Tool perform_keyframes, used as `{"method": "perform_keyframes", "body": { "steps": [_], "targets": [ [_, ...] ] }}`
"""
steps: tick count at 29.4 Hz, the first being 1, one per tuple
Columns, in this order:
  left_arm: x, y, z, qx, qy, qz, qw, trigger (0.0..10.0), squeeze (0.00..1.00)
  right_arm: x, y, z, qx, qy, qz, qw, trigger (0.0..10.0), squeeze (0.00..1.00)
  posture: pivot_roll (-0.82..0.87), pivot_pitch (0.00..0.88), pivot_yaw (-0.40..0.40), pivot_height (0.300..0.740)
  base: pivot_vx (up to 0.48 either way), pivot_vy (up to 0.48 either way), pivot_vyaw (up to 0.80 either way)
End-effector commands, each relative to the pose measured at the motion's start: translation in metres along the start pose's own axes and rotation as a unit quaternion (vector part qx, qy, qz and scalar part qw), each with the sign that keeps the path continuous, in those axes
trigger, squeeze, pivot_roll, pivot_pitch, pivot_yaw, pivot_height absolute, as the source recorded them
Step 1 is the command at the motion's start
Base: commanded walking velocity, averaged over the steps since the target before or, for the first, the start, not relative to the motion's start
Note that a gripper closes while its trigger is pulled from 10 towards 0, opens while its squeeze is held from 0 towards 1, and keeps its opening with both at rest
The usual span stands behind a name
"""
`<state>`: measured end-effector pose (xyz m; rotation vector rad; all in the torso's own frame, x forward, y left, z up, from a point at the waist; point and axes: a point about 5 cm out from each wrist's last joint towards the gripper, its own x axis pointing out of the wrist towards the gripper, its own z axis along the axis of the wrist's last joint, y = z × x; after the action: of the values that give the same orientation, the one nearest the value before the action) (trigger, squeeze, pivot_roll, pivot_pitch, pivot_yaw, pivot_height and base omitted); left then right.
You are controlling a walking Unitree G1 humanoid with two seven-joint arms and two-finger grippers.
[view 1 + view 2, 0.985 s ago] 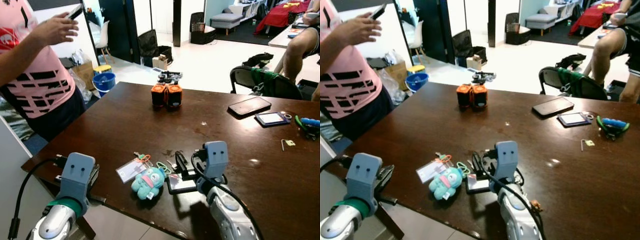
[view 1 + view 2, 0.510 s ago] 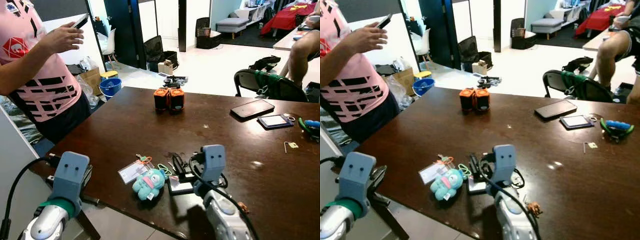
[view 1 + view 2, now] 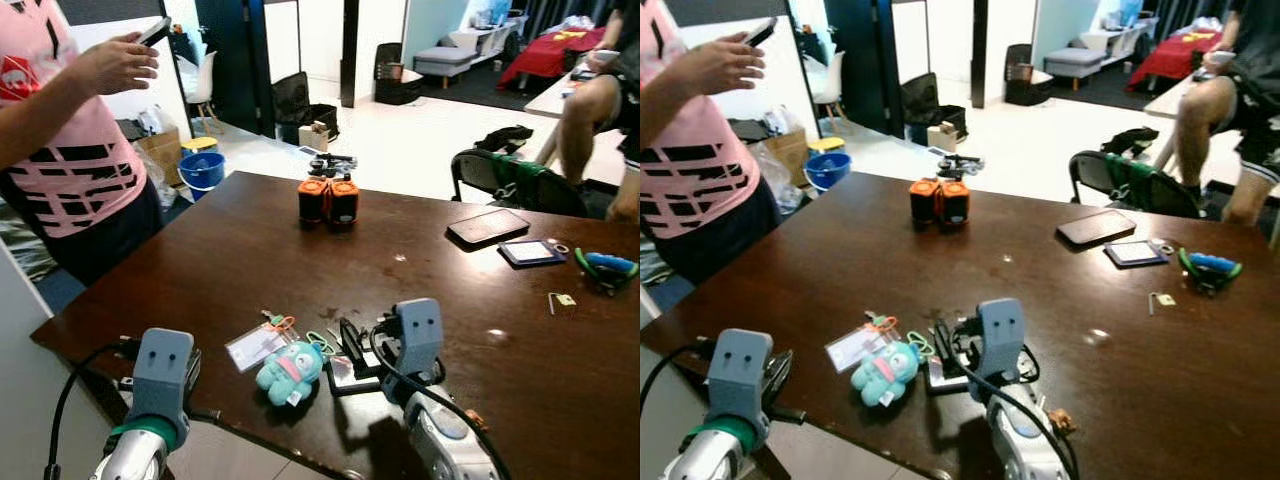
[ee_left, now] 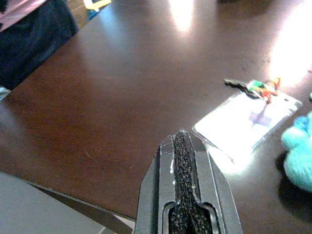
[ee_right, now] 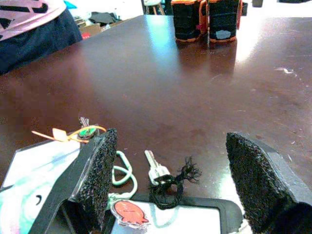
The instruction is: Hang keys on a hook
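A bunch of keys lies near the table's front edge: a teal plush charm, a clear card badge, a green carabiner and a silver key with a black tassel. My right gripper rests low over the table just right of the plush, open, its two pads wide apart with the key and a black card holder lying between them. At the table's front left edge my left gripper is shut on nothing, short of the badge.
Two orange-and-black cylinders stand at the table's far edge. A phone, a small framed card and green-blue pliers lie at the far right. A person in a pink shirt stands at the left edge; a chair stands behind the table.
The head view has swayed a little. The keys lie where they were, and both grippers keep about the same places beside them.
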<state>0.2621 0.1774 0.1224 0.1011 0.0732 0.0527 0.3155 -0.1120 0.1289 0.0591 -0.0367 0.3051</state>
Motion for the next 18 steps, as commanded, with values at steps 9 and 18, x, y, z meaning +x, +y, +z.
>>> {"method": "perform_keyframes", "body": {
  "steps": [9,18],
  "targets": [
    [-0.008,0.031,-0.008,0.012,0.000,0.054,0.998,10.0,0.00,-0.005,0.034,0.012,0.011,-0.013,0.034,0.999,10.0,0.00,-0.05,0.039,0.163,0.740,0.000,0.000,0.00],
    [-0.013,0.057,0.009,0.024,-0.038,0.124,0.991,10.0,0.00,-0.004,0.032,0.002,0.013,-0.007,0.025,1.000,10.0,0.00,-0.02,0.054,0.220,0.740,0.000,0.000,0.00]
  ]
}}
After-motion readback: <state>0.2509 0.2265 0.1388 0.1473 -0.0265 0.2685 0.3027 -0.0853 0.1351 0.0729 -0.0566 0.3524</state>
